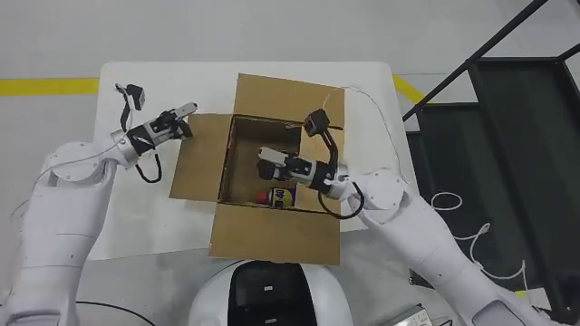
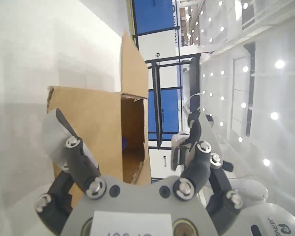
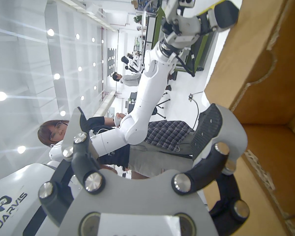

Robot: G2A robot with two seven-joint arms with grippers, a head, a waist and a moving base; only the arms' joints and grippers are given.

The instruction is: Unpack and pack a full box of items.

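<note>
Closing the packed box looks to be the step in hand; the open brown cardboard box (image 1: 272, 95) sits mid-frame, with a blue-and-yellow can (image 1: 283, 197) at its lower inside edge; the right gripper (image 1: 263, 165) hangs above the box, spread and empty; the left gripper (image 1: 184, 118) is spread beside the box's left flap; next, the right one probably needs to draw back toward the right flap

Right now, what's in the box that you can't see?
- Top view: the right gripper and its arm cover much of the inside of the box; only part of a can shows.
- Left wrist view: the box wall hides the inside; a blue bit is too small to name.
- Right wrist view: the edge cuts off the box.
</note>
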